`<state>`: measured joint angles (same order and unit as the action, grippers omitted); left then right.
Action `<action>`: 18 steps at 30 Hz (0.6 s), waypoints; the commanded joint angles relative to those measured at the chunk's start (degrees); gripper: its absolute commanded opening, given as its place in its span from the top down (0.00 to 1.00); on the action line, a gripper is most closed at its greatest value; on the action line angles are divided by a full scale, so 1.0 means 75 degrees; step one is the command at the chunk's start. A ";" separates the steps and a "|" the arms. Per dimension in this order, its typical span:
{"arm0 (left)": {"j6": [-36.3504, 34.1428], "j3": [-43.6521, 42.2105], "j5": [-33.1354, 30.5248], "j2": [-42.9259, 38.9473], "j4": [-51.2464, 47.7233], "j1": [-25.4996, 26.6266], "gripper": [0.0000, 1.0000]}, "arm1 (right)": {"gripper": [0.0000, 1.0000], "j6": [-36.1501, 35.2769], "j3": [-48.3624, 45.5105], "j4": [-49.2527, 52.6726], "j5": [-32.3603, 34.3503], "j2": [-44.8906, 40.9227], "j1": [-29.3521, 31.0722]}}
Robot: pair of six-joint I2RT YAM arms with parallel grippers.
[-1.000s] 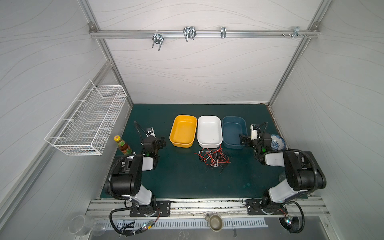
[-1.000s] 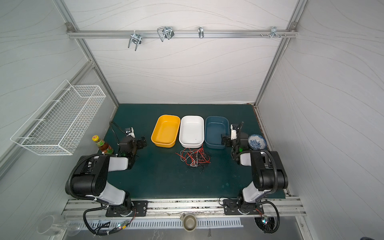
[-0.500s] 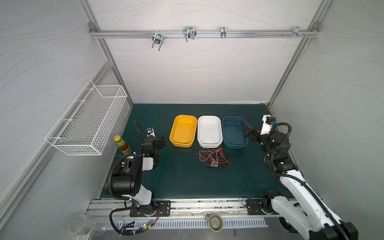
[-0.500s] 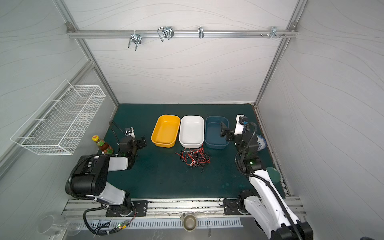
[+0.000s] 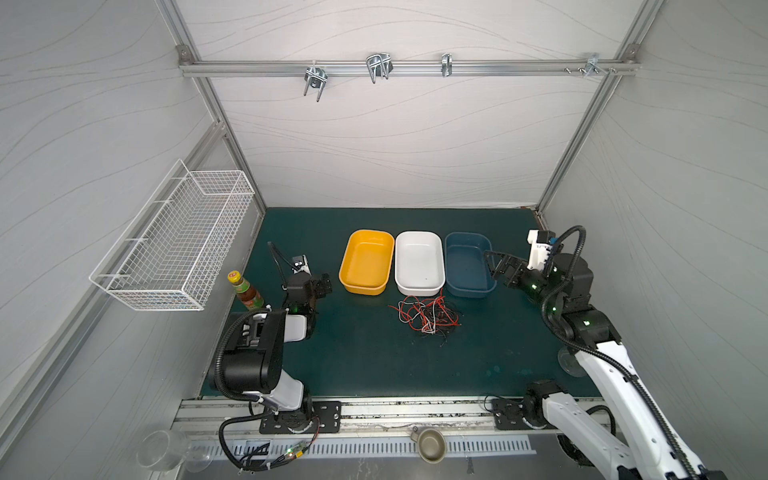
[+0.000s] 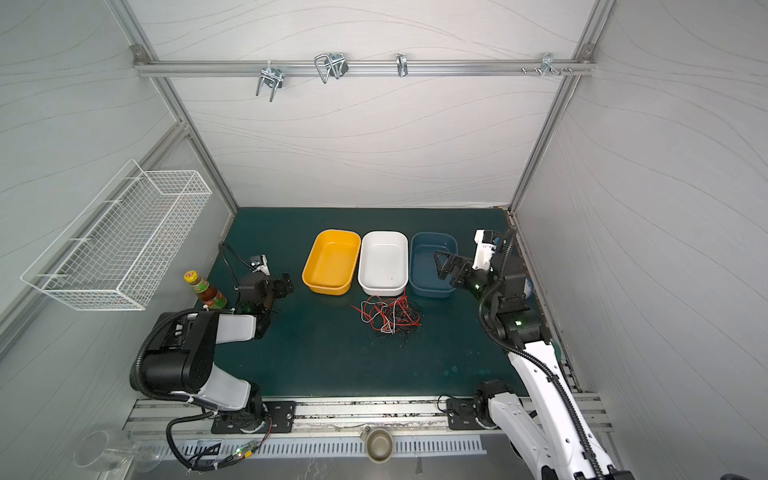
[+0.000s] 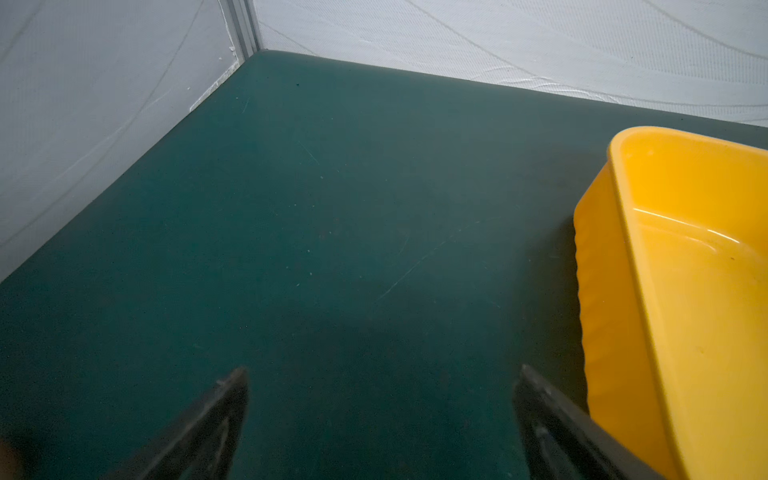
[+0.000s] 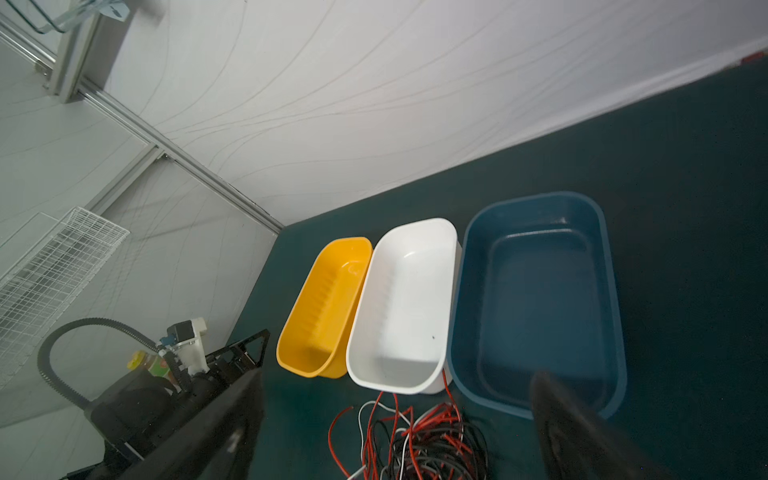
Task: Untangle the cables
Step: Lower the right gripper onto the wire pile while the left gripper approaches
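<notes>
The cables [image 5: 424, 313] [image 6: 386, 313] are a tangle of thin red, black and white wires lying on the green mat just in front of the white bin. The right wrist view shows the cables [image 8: 419, 440] between and beyond the open fingers. My right gripper [image 5: 496, 266] [image 6: 442, 264] [image 8: 399, 374] hangs open and empty above the right rim of the blue bin, to the right of the tangle and well apart from it. My left gripper [image 5: 322, 286] [image 6: 286, 284] [image 7: 382, 374] rests low and open over bare mat, left of the yellow bin.
A yellow bin [image 5: 359, 289], a white bin [image 5: 417, 289] and a blue bin [image 5: 469, 293] stand side by side behind the tangle. A sauce bottle [image 5: 245, 291] stands by the left arm, under a wire basket [image 5: 178, 249] on the left wall. A glass [image 5: 567, 361] sits at the mat's right edge.
The right arm has unfolded from its tucked pose and lifted, its gripper now raised over the blue bin's right side. The left arm and the cables have not moved.
</notes>
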<state>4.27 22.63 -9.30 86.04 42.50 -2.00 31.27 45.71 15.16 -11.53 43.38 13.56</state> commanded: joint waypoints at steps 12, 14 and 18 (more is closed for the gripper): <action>0.2628 0.2777 0.0340 -0.4208 -0.6660 0.0378 0.00 | 0.01 0.0808 0.0207 0.2566 -0.0153 -0.0592 0.1007; 0.2901 0.3305 0.0911 -0.4353 -0.7948 0.0385 0.00 | 0.01 0.0663 0.0154 0.2779 0.0458 -0.0513 0.1610; 0.4775 0.2814 0.1255 -0.5208 -0.8264 0.0480 0.00 | 0.02 0.0525 0.0024 0.2938 0.1561 -0.0262 0.2783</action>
<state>27.18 45.67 -3.25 50.54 -7.90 1.02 36.47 46.72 33.67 -7.31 40.53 30.04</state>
